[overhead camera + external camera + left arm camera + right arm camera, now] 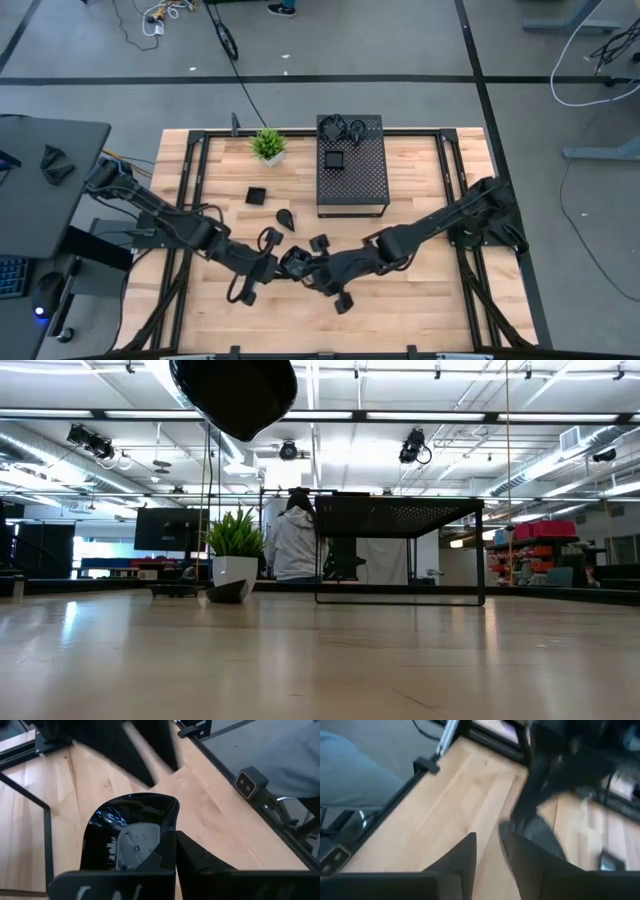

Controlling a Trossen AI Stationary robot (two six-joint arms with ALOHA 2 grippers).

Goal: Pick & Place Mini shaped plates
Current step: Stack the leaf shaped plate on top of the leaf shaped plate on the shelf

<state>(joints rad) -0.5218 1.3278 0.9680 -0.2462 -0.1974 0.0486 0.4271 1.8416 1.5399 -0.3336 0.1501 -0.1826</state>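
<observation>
Near the middle of the desk, toward its front edge, both arms meet tip to tip in the high view. Left claw is clamped shut on the rim of a glossy black plate, as its wrist view shows plainly; the plate is carried clear of the wood. Right claw stands just beside it, fingers parted by a narrow gap with nothing between them; a dark blurred shape beyond its fingers appears to be the other arm and its load, though this cannot be settled. Judgement: a hand-over between the arms is in hand, with the left now bearing the plate. Other plates lie loose on the desk: a square plate and a teardrop plate left of the perforated box, and several resting on top of the box. A potted plant stands at the rear left of the box. Next move, as judged: the right claw should close on the plate, and the left claw should let go only once the right has hold of it. Risk: the glossy rim may slip in a thin edge grip.
</observation>
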